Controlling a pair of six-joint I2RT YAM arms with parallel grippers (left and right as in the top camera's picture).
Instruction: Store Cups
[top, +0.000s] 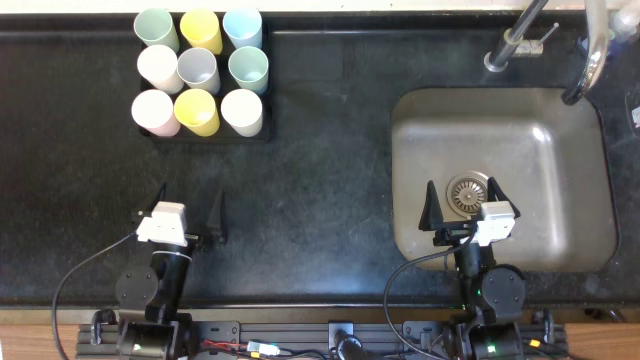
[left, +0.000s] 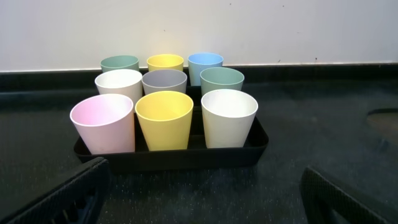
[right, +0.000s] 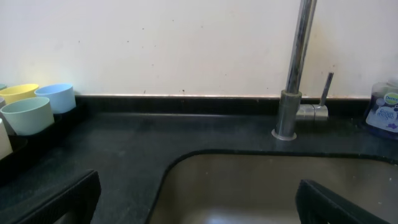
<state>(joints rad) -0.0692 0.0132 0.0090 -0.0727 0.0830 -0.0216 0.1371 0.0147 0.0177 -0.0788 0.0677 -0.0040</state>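
Cups (left: 165, 102), all nine, sit upright in the black tray (left: 168, 158). I've got my left gripper (top: 189, 205) and right gripper (top: 463, 195) both spread wide, the right over the sink (top: 560, 130).

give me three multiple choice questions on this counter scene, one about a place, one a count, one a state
1. Where is the tray of cups? A on the counter, left of the sink; B inside the sink; C on a shelf.
2. How many cups stand in the tray? A six; B eight; C nine.
3. How is the left gripper? A shut on a cup; B open and empty; C shut on the tray.
Answers: 1 A, the top view shows it on the dark counter beside the sink. 2 C, three rows of three. 3 B, its fingers stand apart, nothing between.
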